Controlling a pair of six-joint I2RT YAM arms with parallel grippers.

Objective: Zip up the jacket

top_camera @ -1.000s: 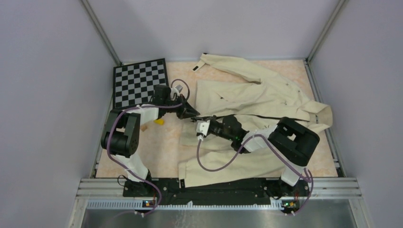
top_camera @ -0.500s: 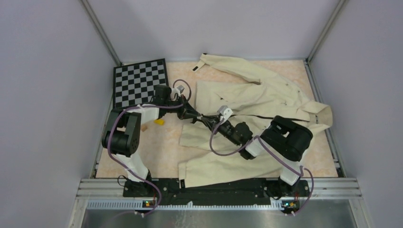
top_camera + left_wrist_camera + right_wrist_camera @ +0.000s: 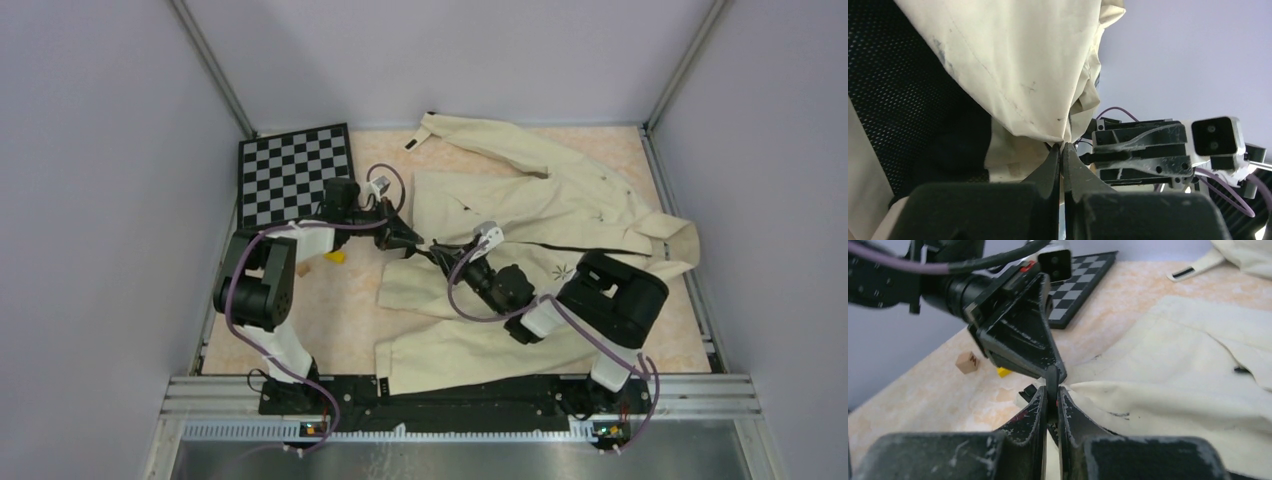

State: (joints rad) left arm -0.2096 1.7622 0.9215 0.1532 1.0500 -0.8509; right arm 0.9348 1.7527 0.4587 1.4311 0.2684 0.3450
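The cream jacket lies spread across the table, its dark zipper line running left to right and a dark starburst mark below it. My left gripper is shut on the jacket's hem edge at the zipper's lower end, and the cloth hangs from its closed tips. My right gripper meets it tip to tip. In the right wrist view its fingers are shut on a small dark zipper pull, right under the left gripper.
A checkerboard lies at the back left. A small yellow block and a wooden block sit on the bare table left of the jacket. Enclosure walls stand close on all sides. One sleeve reaches toward the back.
My right wrist has rolled over and the gripper moved right to the left gripper's tips. The starburst mark, hidden by the arm before, now shows. The left arm barely moved.
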